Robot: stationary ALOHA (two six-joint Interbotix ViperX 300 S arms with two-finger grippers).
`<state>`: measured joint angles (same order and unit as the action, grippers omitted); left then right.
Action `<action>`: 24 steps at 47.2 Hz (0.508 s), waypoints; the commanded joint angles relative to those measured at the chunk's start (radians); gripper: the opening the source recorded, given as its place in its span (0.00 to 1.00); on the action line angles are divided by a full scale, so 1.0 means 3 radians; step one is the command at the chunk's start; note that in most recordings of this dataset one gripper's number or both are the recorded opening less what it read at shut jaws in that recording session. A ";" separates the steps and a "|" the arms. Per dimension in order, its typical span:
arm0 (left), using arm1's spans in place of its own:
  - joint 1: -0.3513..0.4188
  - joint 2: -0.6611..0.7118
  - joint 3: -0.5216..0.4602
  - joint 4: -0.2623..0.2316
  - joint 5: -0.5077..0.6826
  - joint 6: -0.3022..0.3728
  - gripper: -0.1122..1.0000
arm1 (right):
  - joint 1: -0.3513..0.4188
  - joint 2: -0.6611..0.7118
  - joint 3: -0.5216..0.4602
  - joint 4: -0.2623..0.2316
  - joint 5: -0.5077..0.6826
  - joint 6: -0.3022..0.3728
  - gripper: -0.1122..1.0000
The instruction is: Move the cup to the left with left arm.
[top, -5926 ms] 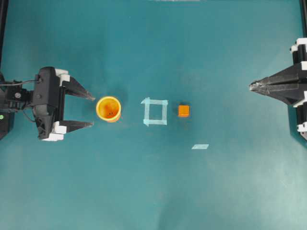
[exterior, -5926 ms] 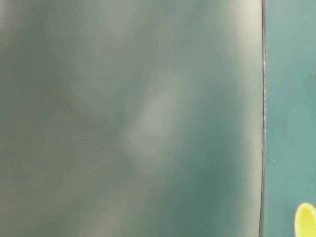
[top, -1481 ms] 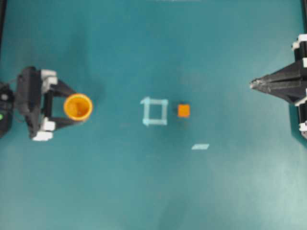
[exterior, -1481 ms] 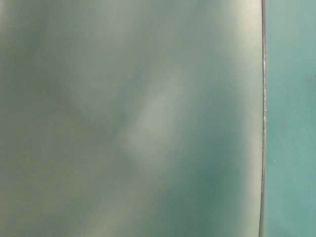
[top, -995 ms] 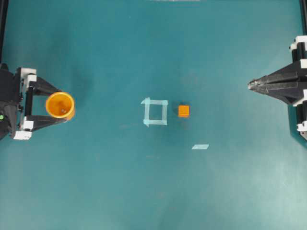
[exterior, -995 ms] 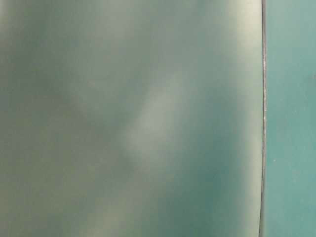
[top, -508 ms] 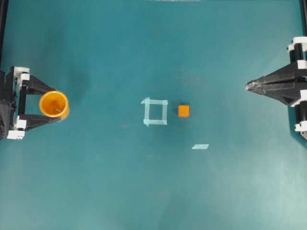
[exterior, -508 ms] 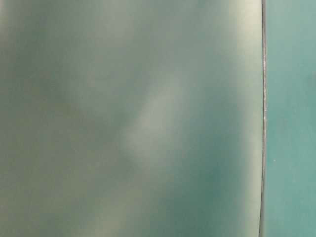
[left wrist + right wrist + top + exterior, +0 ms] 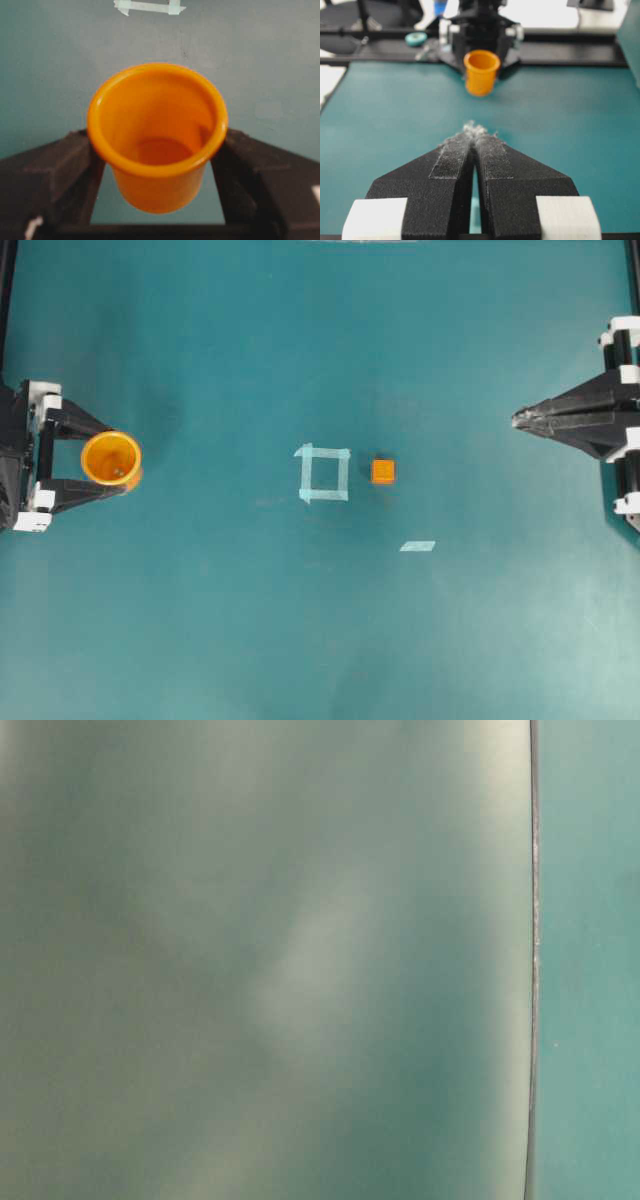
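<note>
My left gripper point(image 9: 105, 460) has the cup point(image 9: 111, 458) between its two black fingers point(image 9: 55, 170). The jaws are spread wide, because the cup is wide, and each one sits against a side of the cup. From my left wrist I see the cup standing upright, mouth up, and it looks lifted a little off the bench point(image 9: 320, 640).

The cup is now close to the left edge of the bench. The tape square point(image 9: 323, 473) and the little orange cube point(image 9: 383, 471) are far off, in the middle of the bench. I think the move to the left is nearly done.

What matters next is that the cup stands straight up right between my jaws. I should set it down flat before I let go.

My right gripper point(image 9: 517, 419) is pinched shut and holds nothing. It waits at the right edge, well away from the cup.
</note>
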<state>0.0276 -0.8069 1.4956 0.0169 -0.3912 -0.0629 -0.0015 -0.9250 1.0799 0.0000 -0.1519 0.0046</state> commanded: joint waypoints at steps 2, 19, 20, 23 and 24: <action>0.0000 -0.0041 -0.0031 0.0000 0.0015 0.0000 0.67 | 0.0000 0.0015 -0.0112 0.0005 -0.0036 0.0005 0.10; 0.0000 -0.0470 -0.0061 0.0000 0.0419 0.0000 0.67 | 0.0000 0.0010 -0.0112 0.0005 -0.0026 0.0005 0.10; 0.0000 -0.0491 -0.0061 0.0000 0.0430 0.0000 0.67 | 0.0000 0.0015 -0.0112 0.0005 -0.0026 0.0005 0.10; 0.0000 -0.0532 -0.0056 0.0000 0.0455 0.0000 0.67 | 0.0000 0.0015 -0.0112 0.0005 -0.0031 0.0005 0.10; 0.0000 -0.0542 -0.0056 0.0000 0.0465 0.0000 0.67 | 0.0000 0.0010 -0.0112 0.0005 -0.0031 0.0005 0.10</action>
<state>0.0276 -0.9664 1.4956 0.0169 -0.2531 -0.0614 -0.0015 -0.9250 1.0799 0.0000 -0.1519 0.0046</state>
